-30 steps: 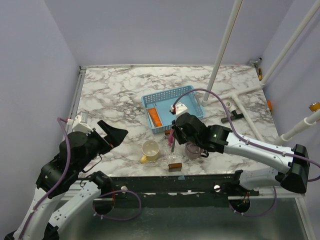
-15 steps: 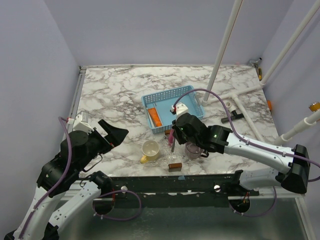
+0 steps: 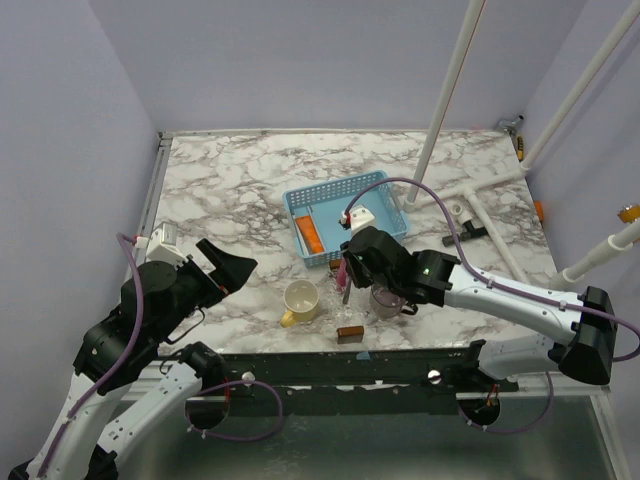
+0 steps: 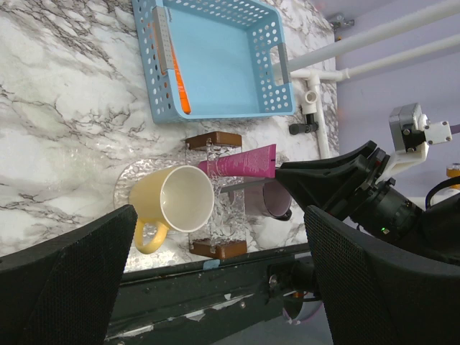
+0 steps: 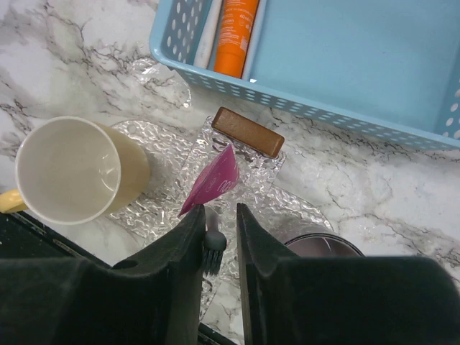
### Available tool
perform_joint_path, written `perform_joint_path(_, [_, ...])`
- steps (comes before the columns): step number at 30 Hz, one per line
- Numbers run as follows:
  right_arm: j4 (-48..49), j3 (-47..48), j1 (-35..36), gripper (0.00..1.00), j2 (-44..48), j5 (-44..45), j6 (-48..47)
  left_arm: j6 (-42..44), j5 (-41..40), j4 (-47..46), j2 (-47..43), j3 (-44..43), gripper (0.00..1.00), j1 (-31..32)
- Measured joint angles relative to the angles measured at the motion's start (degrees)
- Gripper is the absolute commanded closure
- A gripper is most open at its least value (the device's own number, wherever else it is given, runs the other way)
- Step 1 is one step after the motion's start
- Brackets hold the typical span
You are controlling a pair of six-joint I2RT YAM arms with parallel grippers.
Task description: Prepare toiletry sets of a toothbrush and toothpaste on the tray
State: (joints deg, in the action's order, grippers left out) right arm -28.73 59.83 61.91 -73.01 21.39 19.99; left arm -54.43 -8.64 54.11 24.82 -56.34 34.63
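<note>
The light blue basket holds an orange toothpaste tube and a pale toothbrush along its left wall. My right gripper hangs just in front of the basket. Its jaws are close together round the bristle head of a second, grey-looking toothbrush, whose handle sticks out past the fingertips. A pink toothpaste tube lies beside the left fingertip. My left gripper is wide open and empty, held high at the left.
A yellow mug and a purple-grey mug stand near the front edge. Between them is a clear textured stand with brown end blocks. White pipes rise at the back right.
The right gripper has stayed in place with the brush. The left arm has not moved.
</note>
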Motion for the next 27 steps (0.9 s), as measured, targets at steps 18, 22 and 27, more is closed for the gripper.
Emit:
perform_joint_path(18, [-1.3, 5.1, -1.4, 0.56, -0.9, 1.4, -0.5, 0.0, 0.0, 0.0, 0.0, 0.0, 0.01, 0.0])
perform_joint_path(22, [-2.1, 7.7, -3.2, 0.54, -1.7, 4.3, -0.8, 0.0, 0.0, -0.1, 0.2, 0.0, 0.01, 0.0])
perform_joint_path(27, [-3.6, 12.6, 0.3, 0.53, -3.1, 4.5, -2.5, 0.2, 0.0, -0.2, 0.2, 0.1, 0.01, 0.0])
